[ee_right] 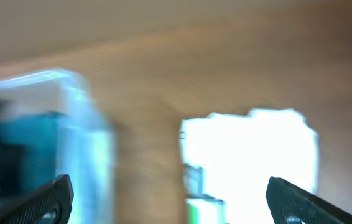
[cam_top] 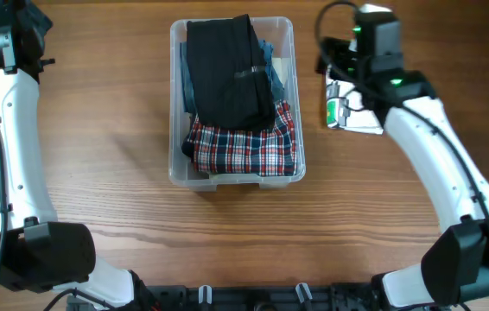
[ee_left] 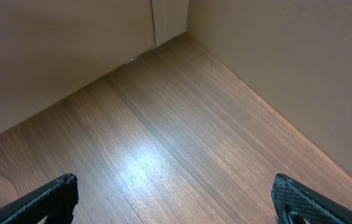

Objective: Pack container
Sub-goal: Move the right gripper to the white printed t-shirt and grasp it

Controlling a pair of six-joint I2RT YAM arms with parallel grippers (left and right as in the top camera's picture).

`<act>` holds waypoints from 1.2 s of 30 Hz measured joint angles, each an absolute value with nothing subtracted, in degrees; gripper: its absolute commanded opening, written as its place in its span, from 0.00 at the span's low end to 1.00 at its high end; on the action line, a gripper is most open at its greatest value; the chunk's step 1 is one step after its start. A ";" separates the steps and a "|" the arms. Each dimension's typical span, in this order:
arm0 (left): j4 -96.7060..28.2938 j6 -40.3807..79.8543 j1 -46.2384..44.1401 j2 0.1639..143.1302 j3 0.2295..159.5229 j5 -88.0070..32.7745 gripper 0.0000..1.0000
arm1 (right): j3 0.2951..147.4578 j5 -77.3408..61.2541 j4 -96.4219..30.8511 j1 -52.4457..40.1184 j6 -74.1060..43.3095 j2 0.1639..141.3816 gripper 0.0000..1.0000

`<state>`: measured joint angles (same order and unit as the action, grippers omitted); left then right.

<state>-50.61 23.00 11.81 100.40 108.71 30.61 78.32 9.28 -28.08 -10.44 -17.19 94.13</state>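
The clear plastic container (cam_top: 175,164) stands at the table's middle back. It holds a black garment (cam_top: 227,73) on top, a red plaid garment (cam_top: 244,149) at its near end and blue fabric (cam_top: 272,73) at the sides. My right gripper (ee_right: 170,202) is open and empty, to the right of the container, over a white packet with a green mark (cam_top: 348,111); its view is blurred and shows the container wall (ee_right: 76,124) and the packet (ee_right: 250,162). My left gripper (ee_left: 173,202) is open and empty at the far left back corner, over bare wood.
The white packet lies just right of the container. Beige walls (ee_left: 275,56) meet at the table's back left corner, close to my left gripper. The wooden table (cam_top: 98,173) stretches left and in front of the container.
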 measured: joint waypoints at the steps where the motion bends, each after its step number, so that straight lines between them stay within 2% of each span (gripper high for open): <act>1: -50.61 23.00 11.81 100.40 108.71 30.61 1.00 | 78.32 9.26 -29.36 -8.36 -16.51 94.15 1.00; 13: -50.59 23.00 11.81 100.40 108.71 30.61 1.00 | 78.32 0.95 -34.70 7.77 -9.26 98.00 1.00; 28: -50.59 23.00 11.81 100.40 108.71 30.61 1.00 | 78.30 -4.97 -34.70 8.84 -5.67 114.65 1.00; 31: -50.59 23.00 11.81 100.40 108.71 30.61 1.00 | 78.30 -6.11 -34.41 8.86 -5.74 117.14 0.97; 32: -50.59 23.00 11.81 100.40 108.71 30.61 1.00 | 78.30 -6.24 -34.37 8.95 -5.72 117.16 0.92; 36: -50.59 23.00 11.81 100.40 108.71 30.61 1.00 | 78.37 -7.53 -34.28 8.84 -5.45 117.16 0.27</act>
<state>-50.59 23.00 11.81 100.40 108.71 30.61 78.37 -7.53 -34.28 8.84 -5.45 117.16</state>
